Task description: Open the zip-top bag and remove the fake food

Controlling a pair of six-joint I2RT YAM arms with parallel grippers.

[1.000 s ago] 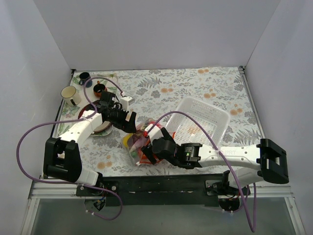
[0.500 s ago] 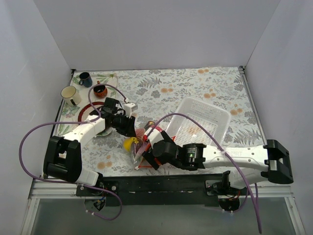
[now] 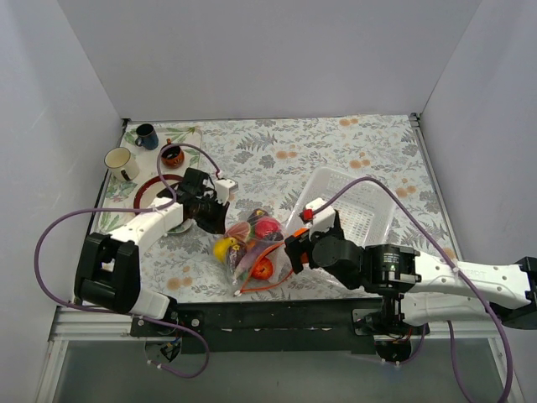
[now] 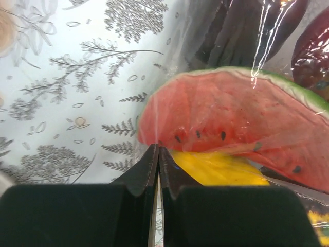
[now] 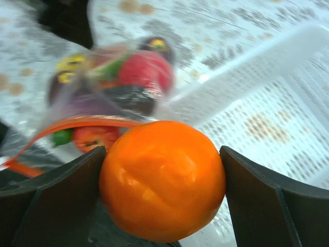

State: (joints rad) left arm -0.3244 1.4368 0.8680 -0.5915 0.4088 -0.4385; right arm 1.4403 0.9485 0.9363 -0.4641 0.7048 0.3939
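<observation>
The clear zip-top bag [image 3: 250,245] lies at the table's front middle, its orange-red zip strip [image 3: 270,282] curling open toward the near edge. Fake food fills it: a watermelon slice [image 4: 231,116], a yellow piece [image 4: 216,172], a red piece [image 3: 268,227] and dark pieces. My left gripper [image 3: 215,215] is shut, its tips [image 4: 158,150] pinching the bag's clear film at its left edge. Just right of the bag, by the basket, my right gripper [image 3: 297,243] holds an orange ball [image 5: 162,180], which fills the gap between its fingers [image 5: 56,193].
A white mesh basket [image 3: 369,197] stands right of the bag, behind my right gripper. At the back left are a blue mug [image 3: 146,135], a cream mug [image 3: 120,163], a dark mug [image 3: 171,154] and a red-rimmed plate [image 3: 149,190]. White walls enclose the floral table.
My left gripper has closed on the bag's left edge. My right gripper has drawn back out of the bag to the right, toward the basket, carrying the orange ball.
</observation>
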